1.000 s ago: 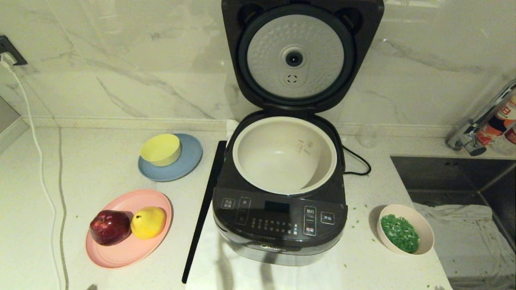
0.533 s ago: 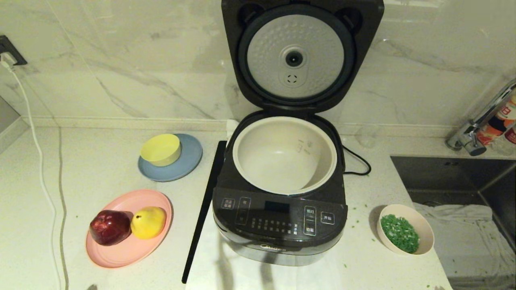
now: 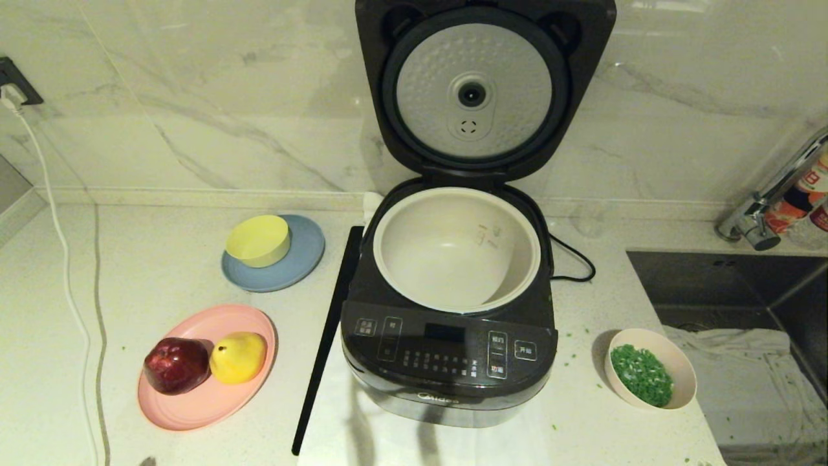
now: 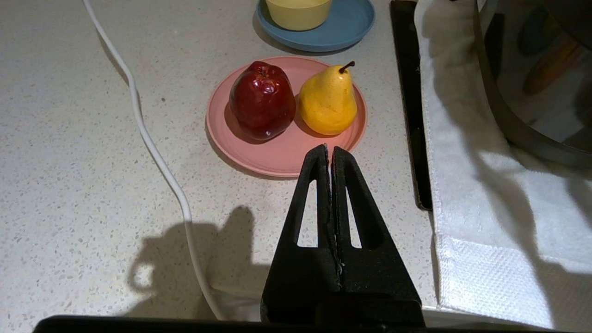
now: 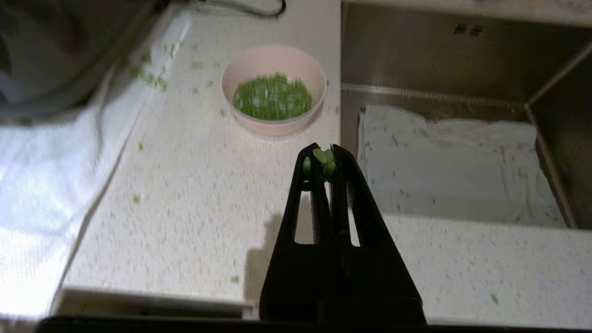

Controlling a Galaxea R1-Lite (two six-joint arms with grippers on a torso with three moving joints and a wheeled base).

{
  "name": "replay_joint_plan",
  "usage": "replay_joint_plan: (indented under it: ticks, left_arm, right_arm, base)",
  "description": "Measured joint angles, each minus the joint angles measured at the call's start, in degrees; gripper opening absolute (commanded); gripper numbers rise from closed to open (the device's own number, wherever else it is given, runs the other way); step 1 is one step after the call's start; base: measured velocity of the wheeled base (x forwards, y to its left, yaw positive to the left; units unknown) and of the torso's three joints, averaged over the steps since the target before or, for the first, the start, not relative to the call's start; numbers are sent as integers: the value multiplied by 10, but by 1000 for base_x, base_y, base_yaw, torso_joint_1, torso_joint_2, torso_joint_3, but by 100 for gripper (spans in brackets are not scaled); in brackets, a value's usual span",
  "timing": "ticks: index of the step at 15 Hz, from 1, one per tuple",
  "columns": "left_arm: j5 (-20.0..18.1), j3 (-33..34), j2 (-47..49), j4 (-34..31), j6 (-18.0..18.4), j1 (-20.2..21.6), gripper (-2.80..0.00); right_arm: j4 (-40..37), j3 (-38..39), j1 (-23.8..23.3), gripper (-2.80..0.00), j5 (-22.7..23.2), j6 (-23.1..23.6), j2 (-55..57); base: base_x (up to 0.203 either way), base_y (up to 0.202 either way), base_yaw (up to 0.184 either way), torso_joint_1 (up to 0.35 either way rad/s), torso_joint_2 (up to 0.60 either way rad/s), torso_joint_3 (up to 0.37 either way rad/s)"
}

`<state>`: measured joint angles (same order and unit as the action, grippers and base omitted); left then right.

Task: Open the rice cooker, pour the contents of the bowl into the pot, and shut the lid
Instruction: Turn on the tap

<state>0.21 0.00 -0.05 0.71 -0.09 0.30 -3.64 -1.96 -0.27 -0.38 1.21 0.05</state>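
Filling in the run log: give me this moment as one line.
lid open | pot empty | bowl full, on counter | left gripper shut, parked | right gripper shut, short of bowl

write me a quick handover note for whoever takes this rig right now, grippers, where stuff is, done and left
Left gripper: shut, empty, parked over the counter near the pink plate with the fruit.
Right gripper: shut, a few green bits stuck at its tips, short of the bowl.
Rice cooker: lid up, pot empty.
The bowl stands on the counter to the cooker's right, beside the sink, with the contents in it; some bits lie scattered around.
Done: cooker opened.
Left: grasp the bowl, pour into the pot, close the lid.
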Motion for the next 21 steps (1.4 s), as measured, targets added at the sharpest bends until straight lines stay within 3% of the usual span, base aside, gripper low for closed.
replay_joint_plan:
  ticks: [5, 9, 15, 21]
  left_arm:
    - [0, 0, 0, 0, 0, 0, -280]
    - [0, 0, 0, 0, 0, 0, -280]
    - [0, 0, 0, 0, 0, 0, -280]
    - [0, 0, 0, 0, 0, 0, -280]
  right_arm:
    - [-107, -94, 0, -280, -7, 26, 3]
    - [-100, -155, 0, -280, -35, 80, 62]
    - [-51, -288, -8, -280, -66, 83, 277]
    - [102, -384, -14, -280, -197, 88, 563]
  base:
    - [0, 0, 0, 0, 0, 0]
    - [0, 0, 0, 0, 0, 0]
    - [0, 0, 0, 0, 0, 0]
    - [0, 0, 0, 0, 0, 0]
